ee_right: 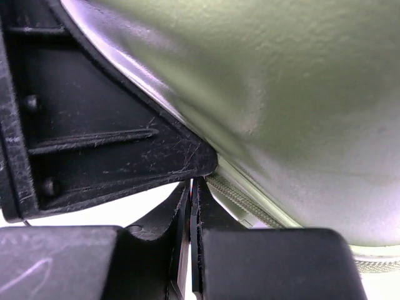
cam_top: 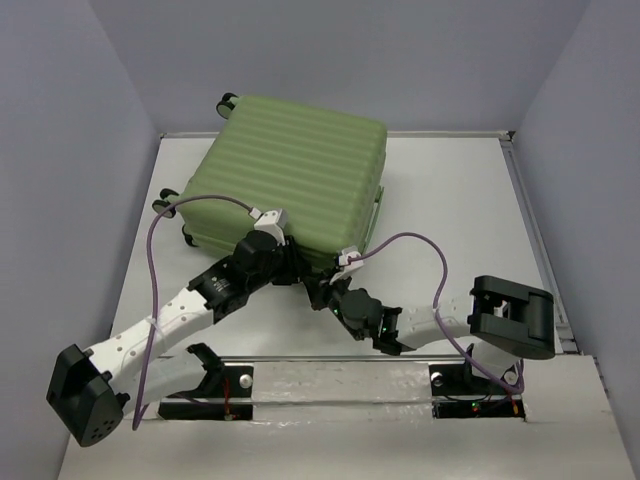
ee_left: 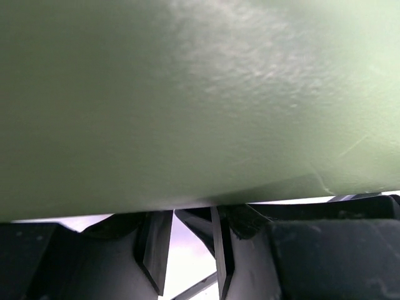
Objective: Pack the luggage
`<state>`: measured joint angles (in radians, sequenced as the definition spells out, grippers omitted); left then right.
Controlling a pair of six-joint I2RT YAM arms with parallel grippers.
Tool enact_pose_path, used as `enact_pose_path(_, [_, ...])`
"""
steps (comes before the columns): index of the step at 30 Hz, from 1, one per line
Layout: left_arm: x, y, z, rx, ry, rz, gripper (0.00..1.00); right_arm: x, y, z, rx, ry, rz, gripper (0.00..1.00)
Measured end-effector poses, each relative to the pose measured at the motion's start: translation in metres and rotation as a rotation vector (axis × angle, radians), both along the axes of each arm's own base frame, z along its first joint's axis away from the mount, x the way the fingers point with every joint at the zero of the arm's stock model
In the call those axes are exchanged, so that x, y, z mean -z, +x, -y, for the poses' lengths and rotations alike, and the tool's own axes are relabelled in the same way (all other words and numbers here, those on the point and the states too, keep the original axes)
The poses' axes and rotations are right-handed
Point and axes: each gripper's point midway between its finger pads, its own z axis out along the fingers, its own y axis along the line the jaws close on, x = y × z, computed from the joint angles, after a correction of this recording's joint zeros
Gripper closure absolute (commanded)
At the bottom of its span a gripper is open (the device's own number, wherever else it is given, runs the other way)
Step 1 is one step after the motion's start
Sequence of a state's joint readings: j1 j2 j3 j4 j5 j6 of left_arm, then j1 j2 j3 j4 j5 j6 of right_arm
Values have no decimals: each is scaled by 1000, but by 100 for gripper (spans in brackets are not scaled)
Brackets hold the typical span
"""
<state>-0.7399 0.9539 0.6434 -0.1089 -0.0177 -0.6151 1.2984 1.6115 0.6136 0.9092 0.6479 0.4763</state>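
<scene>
The luggage (cam_top: 295, 170) is a light-green ribbed hard-shell suitcase lying flat and closed at the back of the table, with black wheels (cam_top: 225, 101) on its left side. My left gripper (cam_top: 288, 268) is at the suitcase's near corner. In the left wrist view its jaws (ee_left: 187, 217) stand apart right under the green shell (ee_left: 200, 94), with nothing seen between them. My right gripper (cam_top: 318, 292) is just right of it at the same corner. In the right wrist view its fingers (ee_right: 194, 190) are pressed together beside the suitcase's zipper (ee_right: 240, 201) and shell (ee_right: 300, 94).
The black body of the left gripper (ee_right: 94, 125) fills the upper left of the right wrist view, very close to my right fingers. Purple cables (cam_top: 420, 245) loop over both arms. Grey walls enclose the white table (cam_top: 460, 220) on three sides.
</scene>
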Motion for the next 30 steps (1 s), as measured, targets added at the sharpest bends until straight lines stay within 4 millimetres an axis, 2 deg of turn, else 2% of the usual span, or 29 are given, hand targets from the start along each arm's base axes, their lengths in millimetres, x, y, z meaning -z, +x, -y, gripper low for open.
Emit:
enact_pose_path(2, [-2,1,-1,0,24,-7,46,-1,0,-1,-1,10,2,93])
enact_pose_path(3, [-4,2,-1,3,35,-9,32,-2,0,-1,-2,14,3,93])
enact_pose_path(6, [-19,5,1,29,63,-38,17,-4,0,-2,-2,36,8,93])
enact_pose_path(7, [-29,8,4,50,57,-46,10,-3,1,0,2,36,9,93])
enact_pose_path(9, [-57,18,4,64,30,-63,3,-3,2,12,22,37,12,93])
enact_pose_path(11, [-83,31,-7,24,8,-46,2,-7,5,29,40,45,14,93])
enact_pose_path(15, [-146,68,-65,-167,-55,122,1,-6,2,54,46,20,5,93])
enact_pose_path(17, [-179,90,-133,-376,-75,255,1,-5,-6,55,14,13,0,93])
enact_pose_path(18, [-185,92,-158,-453,-73,287,1,-6,-9,54,3,13,-1,93])
enact_pose_path(19, [-187,91,-188,-544,-62,312,1,-6,-11,53,-11,11,-2,93])
enact_pose_path(21, [-183,87,-220,-653,-41,318,1,-5,-16,50,-40,11,-5,93])
enact_pose_path(23, [-176,86,-233,-697,-38,309,1,-4,-20,49,-57,11,-8,93])
enact_pose_path(28, [-153,102,-266,-800,-67,242,1,-3,-23,58,-61,20,-12,93])
enact_pose_path(30, [-134,113,-276,-830,-98,194,1,-4,-25,62,-62,24,-13,93])
